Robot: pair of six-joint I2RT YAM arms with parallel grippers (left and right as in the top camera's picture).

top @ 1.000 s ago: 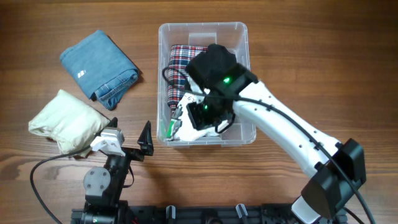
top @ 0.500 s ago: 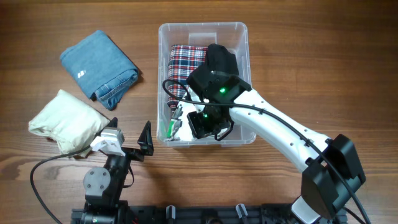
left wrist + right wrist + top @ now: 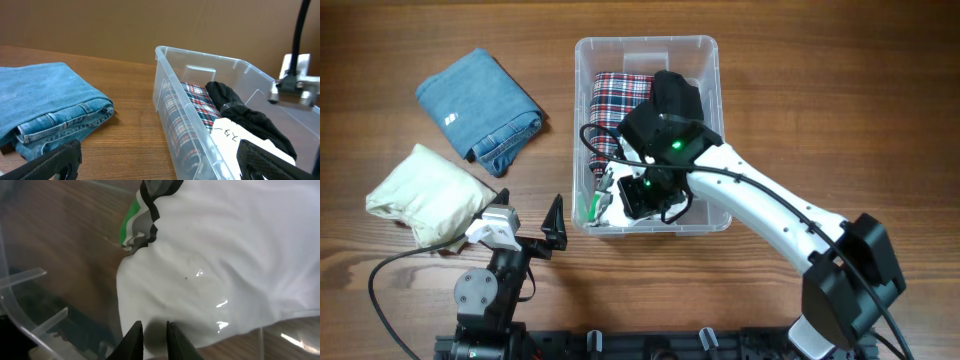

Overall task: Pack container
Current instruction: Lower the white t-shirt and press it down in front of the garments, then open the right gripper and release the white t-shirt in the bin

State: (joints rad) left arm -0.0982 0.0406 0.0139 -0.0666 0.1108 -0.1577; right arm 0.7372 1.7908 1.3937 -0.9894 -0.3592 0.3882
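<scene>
At the centre of the tabletop (image 3: 820,80) stands the container (image 3: 646,42), the right hand (image 3: 154,339) down in its near end, fingers pinched on a white garment (image 3: 240,255). The left hand (image 3: 527,228) sits wide open by the near-left edge.

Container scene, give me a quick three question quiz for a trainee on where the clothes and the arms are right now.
1. True or false: the jeans lie inside the container.
2. Which is down inside the container? A) left tool B) right tool
3. How many folded garments lie on the table outside it?
Key: 1 false; 2 B; 3 two, the jeans and the cream garment.
</scene>
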